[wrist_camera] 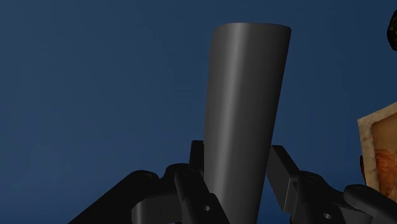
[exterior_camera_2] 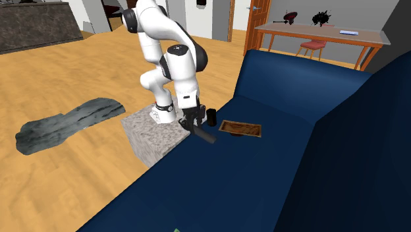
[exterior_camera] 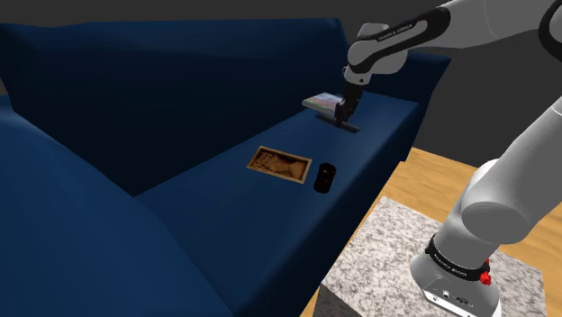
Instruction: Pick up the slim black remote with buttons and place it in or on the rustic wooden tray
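The slim dark remote is clasped near one end between my gripper's two black fingers, and its long body sticks out beyond them. In the shoulder view my gripper holds the remote just above the far end of the blue sofa seat. The wooden tray lies flat on the seat, nearer the shoulder view's left. In the second exterior view the remote juts out of the gripper, a short way from the tray. A corner of the tray lies beside the gripper.
A black cylinder stands on the seat right beside the tray, toward the sofa's front edge. A flat book-like object lies behind the gripper. The sofa back rises along the far side. My stone-textured stand sits against the sofa front.
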Robot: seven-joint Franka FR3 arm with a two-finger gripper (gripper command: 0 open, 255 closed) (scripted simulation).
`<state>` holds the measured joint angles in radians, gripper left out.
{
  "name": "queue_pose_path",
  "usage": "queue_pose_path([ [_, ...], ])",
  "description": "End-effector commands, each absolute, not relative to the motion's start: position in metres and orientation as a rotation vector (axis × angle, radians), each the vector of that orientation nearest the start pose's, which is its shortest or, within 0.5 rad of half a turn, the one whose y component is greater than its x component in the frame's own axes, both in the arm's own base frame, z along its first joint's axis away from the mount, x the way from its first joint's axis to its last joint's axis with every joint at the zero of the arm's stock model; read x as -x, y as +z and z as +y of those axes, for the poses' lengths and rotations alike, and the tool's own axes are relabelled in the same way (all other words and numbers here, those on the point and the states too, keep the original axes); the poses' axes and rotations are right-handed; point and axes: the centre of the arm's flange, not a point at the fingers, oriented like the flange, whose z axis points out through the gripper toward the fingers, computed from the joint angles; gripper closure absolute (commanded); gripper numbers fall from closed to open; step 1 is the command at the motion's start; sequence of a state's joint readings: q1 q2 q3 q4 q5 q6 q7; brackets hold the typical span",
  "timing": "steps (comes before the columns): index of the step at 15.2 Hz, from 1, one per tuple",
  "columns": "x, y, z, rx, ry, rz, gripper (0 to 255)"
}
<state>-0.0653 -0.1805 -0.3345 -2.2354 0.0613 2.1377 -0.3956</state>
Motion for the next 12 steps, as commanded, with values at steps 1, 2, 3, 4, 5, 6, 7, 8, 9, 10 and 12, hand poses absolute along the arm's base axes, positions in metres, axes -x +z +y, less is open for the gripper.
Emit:
queue_pose_path([
  [1, -0.46, 0.459, -0.196, 3.061, -0.168, 0.05, 255],
  [2, -0.46, 0.465, -0.196, 3.061, -0.168, 0.05, 255],
  [3, -0.46, 0.47, -0.196, 3.061, -0.168, 0.05, 255],
  [4, -0.46, 0.475, -0.196, 3.061, -0.168, 0.05, 255],
  [5, -0.46, 0.481, -0.196, 3.061, -0.168, 0.05, 255],
  [6, -0.46, 0.483, -0.196, 3.061, -0.168, 0.05, 255],
  [7, -0.465, 0.482, -0.184, 3.061, -0.168, 0.05, 255],
  [8, -0.469, 0.481, -0.171, 3.061, -0.168, 0.05, 255],
  [9, -0.474, 0.481, -0.159, 3.061, -0.168, 0.05, 255],
  [10, -0.478, 0.48, -0.146, 3.061, -0.168, 0.05, 255],
  [12, -0.487, 0.479, -0.122, 3.061, -0.168, 0.05, 255],
])
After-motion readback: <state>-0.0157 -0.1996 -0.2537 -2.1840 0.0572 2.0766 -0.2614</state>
